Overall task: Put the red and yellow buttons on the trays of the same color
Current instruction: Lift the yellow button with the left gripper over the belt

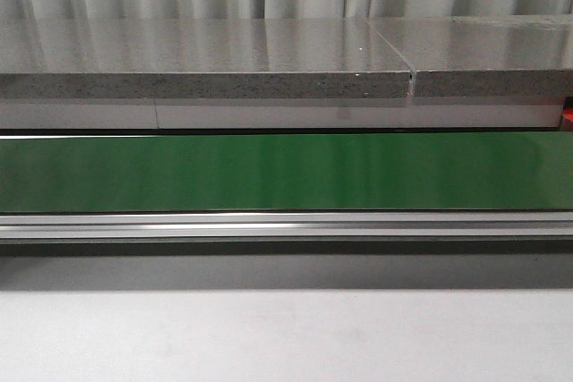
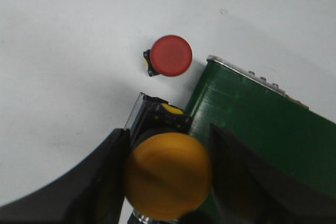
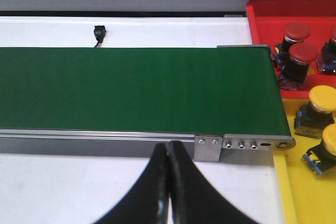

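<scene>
In the left wrist view my left gripper (image 2: 168,174) is shut on a yellow button (image 2: 168,176), its dome filling the gap between the two black fingers. A red button (image 2: 170,55) lies on the white table just beyond it, beside the end of the green belt (image 2: 257,124). In the right wrist view my right gripper (image 3: 168,153) is shut and empty at the near rail of the belt. A red tray (image 3: 262,17) holds red buttons (image 3: 303,56), and a yellow tray (image 3: 299,182) holds yellow buttons (image 3: 323,99). Neither gripper shows in the front view.
The green conveyor belt (image 1: 286,172) runs across the front view, with a metal rail (image 1: 286,224) along its near side and a grey stone ledge (image 1: 206,60) behind. A small black connector (image 3: 99,33) lies on the table past the belt.
</scene>
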`<control>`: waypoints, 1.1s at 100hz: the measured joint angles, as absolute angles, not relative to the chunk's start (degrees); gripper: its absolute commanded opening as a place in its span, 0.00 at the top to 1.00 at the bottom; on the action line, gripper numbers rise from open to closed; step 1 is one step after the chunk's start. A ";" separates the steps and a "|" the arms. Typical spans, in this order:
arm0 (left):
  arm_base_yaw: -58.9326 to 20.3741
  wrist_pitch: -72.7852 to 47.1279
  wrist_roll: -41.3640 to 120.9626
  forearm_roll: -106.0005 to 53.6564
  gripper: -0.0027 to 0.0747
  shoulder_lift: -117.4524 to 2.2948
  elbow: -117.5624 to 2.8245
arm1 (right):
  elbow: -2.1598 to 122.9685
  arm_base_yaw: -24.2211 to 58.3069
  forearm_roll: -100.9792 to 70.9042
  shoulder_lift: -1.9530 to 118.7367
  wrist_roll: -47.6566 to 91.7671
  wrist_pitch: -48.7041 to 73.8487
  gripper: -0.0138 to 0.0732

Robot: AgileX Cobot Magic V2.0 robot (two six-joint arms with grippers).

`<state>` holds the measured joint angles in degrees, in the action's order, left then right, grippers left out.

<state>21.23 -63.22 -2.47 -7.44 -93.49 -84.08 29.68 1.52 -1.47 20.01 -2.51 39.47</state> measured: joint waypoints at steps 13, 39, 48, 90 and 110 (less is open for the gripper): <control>18.72 -62.88 -1.57 -7.44 0.63 -90.69 -80.74 | 29.68 1.52 -1.47 20.01 -2.51 39.47 0.92; 12.78 -60.06 -1.21 -8.06 0.63 -91.59 -77.37 | 29.68 1.52 -1.47 20.01 -2.51 39.47 0.92; 11.47 -59.90 -1.21 -8.64 0.63 -92.88 -77.24 | 29.68 1.52 -1.47 20.01 -2.51 39.47 0.92; 11.23 -59.13 -0.84 -11.41 0.17 -97.58 -77.60 | 29.68 1.52 -1.47 20.01 -2.51 39.47 0.92; 11.23 -58.19 -0.84 -13.66 0.17 -97.58 -82.33 | 29.68 1.52 -1.47 20.01 -2.51 39.47 0.92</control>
<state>11.23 -58.19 -0.84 -13.66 -97.58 -82.33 29.68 1.52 -1.47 20.01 -2.51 39.47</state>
